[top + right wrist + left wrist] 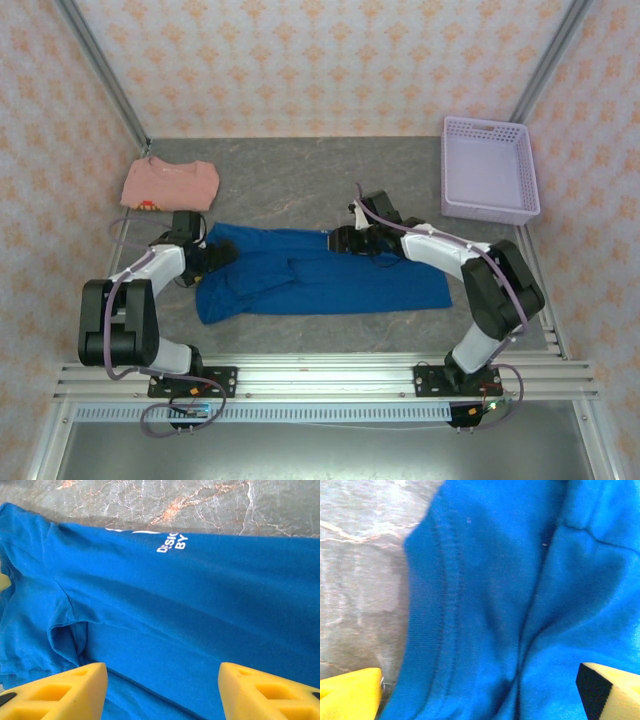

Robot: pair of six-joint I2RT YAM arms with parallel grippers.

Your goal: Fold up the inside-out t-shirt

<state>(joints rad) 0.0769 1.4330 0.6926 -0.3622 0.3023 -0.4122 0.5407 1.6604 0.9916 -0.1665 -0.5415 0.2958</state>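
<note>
Looking down from overhead: blue t-shirt (pixel 330 280) lying rumpled across the middle of the grey worktop (pixel 290 190), long side running 9 to 3 o'clock. Left fingers (pixel 225 252) at its 9 o'clock end, right fingers (pixel 335 240) at its 12 o'clock edge. Folded pink shirt (pixel 170 185) near its 10 o'clock corner, lilac basket (pixel 487 170) off at 2 o'clock.

Seen from the left wrist: fingers spread wide, gripping nothing, blue cloth with a stitched hem beneath, bare worktop toward 9 o'clock.

Seen from the right wrist: fingers parted, holding nothing, over blue cloth; pale lettering at 12 o'clock, a sleeve at 8 o'clock.
</note>
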